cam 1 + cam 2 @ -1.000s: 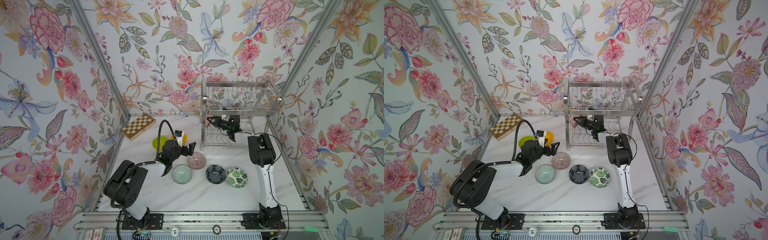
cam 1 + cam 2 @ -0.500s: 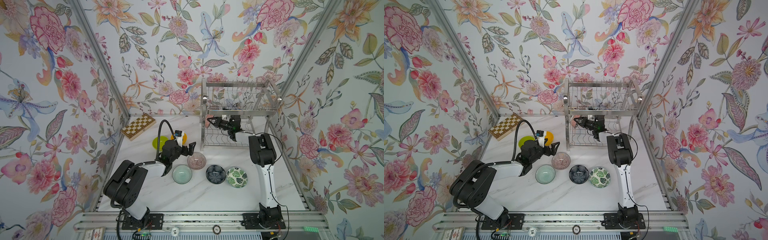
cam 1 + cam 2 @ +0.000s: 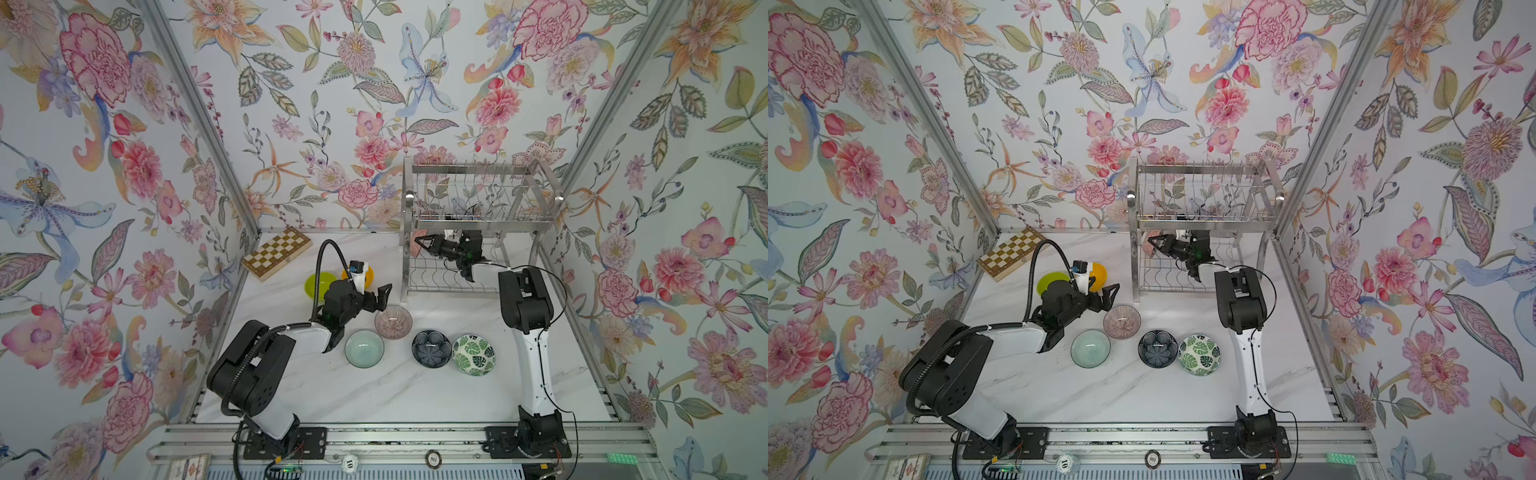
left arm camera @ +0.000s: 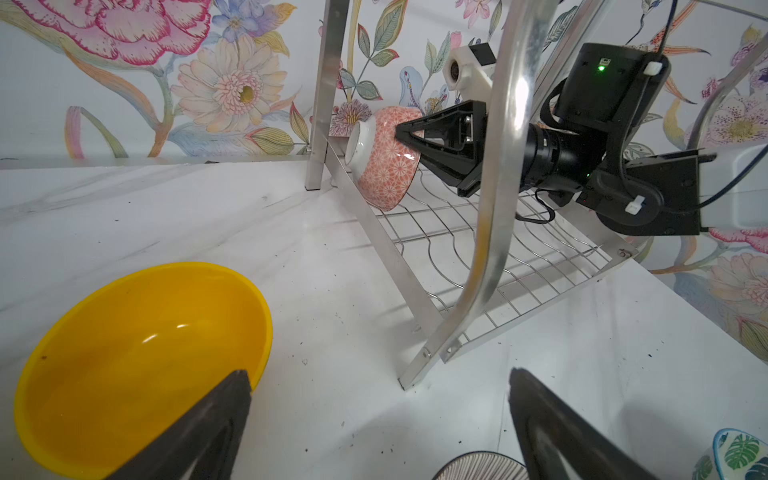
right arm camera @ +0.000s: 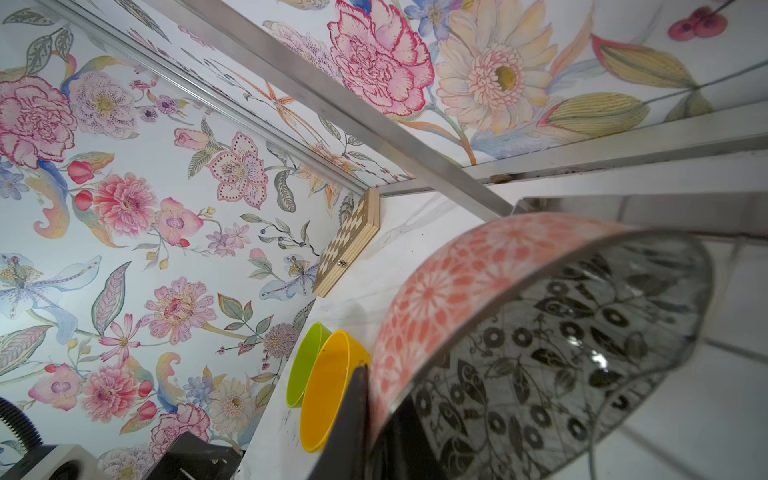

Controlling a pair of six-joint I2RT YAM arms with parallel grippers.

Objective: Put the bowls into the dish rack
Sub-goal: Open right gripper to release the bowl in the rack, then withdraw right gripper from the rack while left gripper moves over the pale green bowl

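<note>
My right gripper [image 3: 419, 242] reaches into the lower tier of the steel dish rack [image 3: 478, 170]. It is shut on the rim of a bowl [image 4: 382, 166], coral-patterned outside and black-and-white inside [image 5: 540, 340], which stands on edge at the tier's left end. My left gripper [image 3: 380, 299] hovers open and empty just above the pink-striped bowl [image 3: 393, 321], beside the orange-yellow bowl [image 4: 137, 365] and the lime green bowl [image 3: 320, 284]. In a row nearer the front sit the mint bowl [image 3: 364, 348], the navy bowl [image 3: 431, 348] and the green-leaf bowl [image 3: 473, 354].
A wooden chessboard [image 3: 276, 252] lies at the back left by the wall. The rack's flat leg [image 4: 494, 166] stands between my left gripper and my right arm. Flowered walls close in the table on three sides.
The right arm's elbow has drifted slightly to the right, while its gripper and bowl stay in the rack's lower tier. The left arm has not moved.
</note>
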